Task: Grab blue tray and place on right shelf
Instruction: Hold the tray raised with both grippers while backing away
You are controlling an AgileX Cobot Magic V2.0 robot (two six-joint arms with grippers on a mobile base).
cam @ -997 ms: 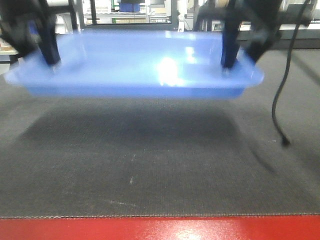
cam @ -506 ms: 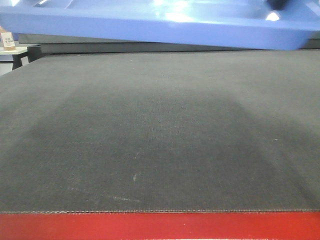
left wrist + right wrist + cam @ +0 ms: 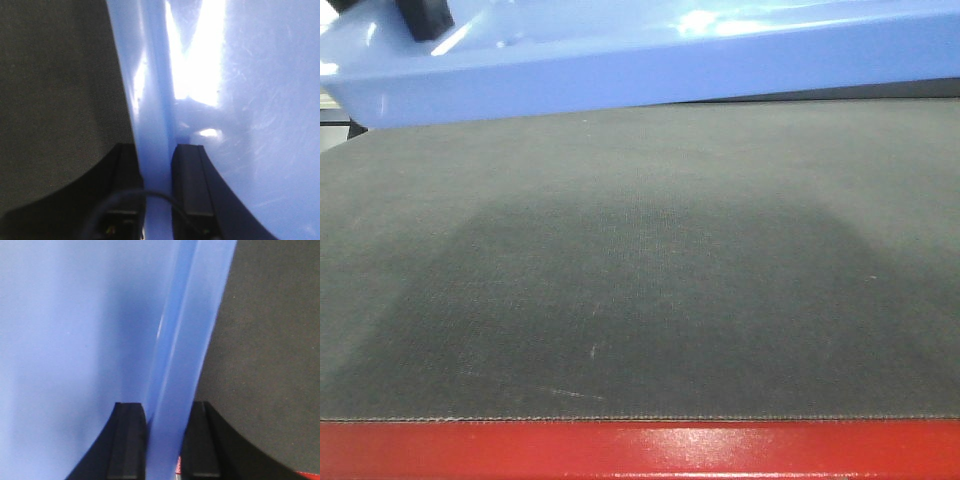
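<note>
Front view, nearest first: red edge (image 3: 640, 452) runs along the near side of the grey mat (image 3: 640, 340). A broad soft shadow (image 3: 650, 260) lies across the middle of the mat.

Above the far part of the mat and clear of it is the blue tray (image 3: 670, 55). It is airborne, with its side wall toward the camera and its left end lower in frame than its right. Glare spots show on the glossy wall. One black finger (image 3: 424, 18) shows at the tray's left end, above the mat's far-left corner.

Left wrist view: left gripper (image 3: 157, 157) is clenched on the tray rim. One finger is outside, over the mat, and one is inside, over the tray floor. The rim fills the gap between them. A thin dark cable (image 3: 155, 196) crosses at the finger bases.

Right wrist view: right gripper (image 3: 165, 412) is clamped the same way on the opposite rim, inner finger over the tray floor and outer finger above the mat.
</note>
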